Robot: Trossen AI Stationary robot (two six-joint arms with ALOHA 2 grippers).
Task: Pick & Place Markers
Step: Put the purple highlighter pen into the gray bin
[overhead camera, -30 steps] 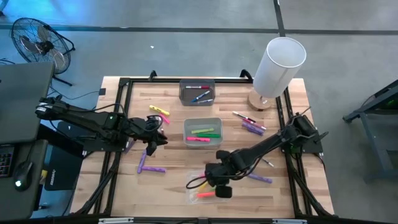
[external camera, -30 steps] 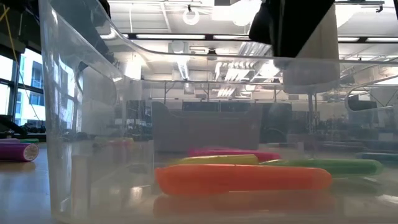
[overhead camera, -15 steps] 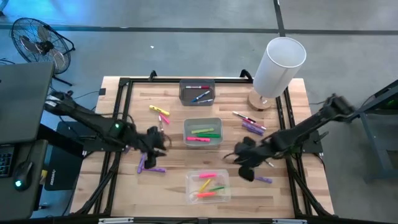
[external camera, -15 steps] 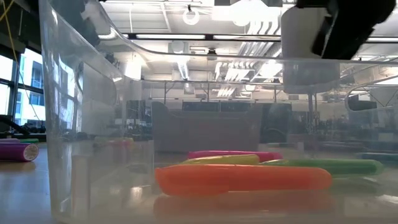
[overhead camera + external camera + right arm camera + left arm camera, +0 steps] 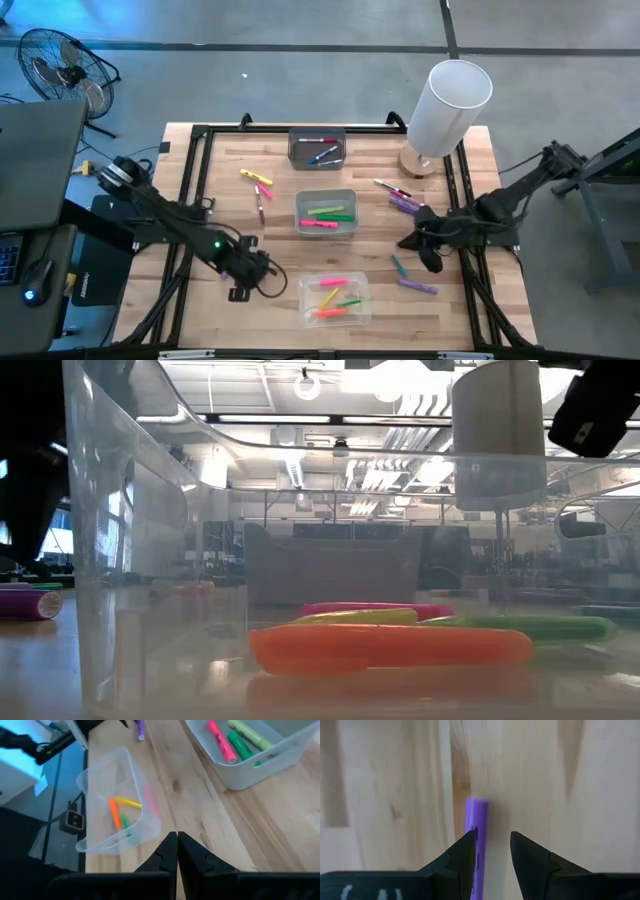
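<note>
A purple marker (image 5: 476,820) lies flat on the wood, and my left gripper (image 5: 490,852), open, stands over it pointing down. The marker runs between the two fingers, close to one of them. In the high view this gripper (image 5: 248,278) is near the table's near-left part and hides the marker. My right gripper (image 5: 177,842) is shut and empty, held above the table's right part (image 5: 410,243). Loose markers lie on the wood: yellow and pink (image 5: 256,179), purple (image 5: 405,206), teal (image 5: 398,266), purple (image 5: 418,287). My left gripper comes at the purple marker (image 5: 479,832) from above, its fingers on either side of it and across its length. One finger (image 5: 466,855) stands right beside the marker, which lies flat on the table. Whether it touches, I cannot tell.
The clear bin (image 5: 305,290) near the near edge holds orange (image 5: 390,645), green, pink and yellow markers. The grey bin (image 5: 300,205) at mid-table holds green, yellow and pink ones. The dark bin (image 5: 292,150) is at the far side. A white cylinder (image 5: 448,105) stands far right.
My left gripper has moved toward the table's near edge and come down over the purple markers. My right gripper has left the clear bin, moving toward the table's right and far side.
</note>
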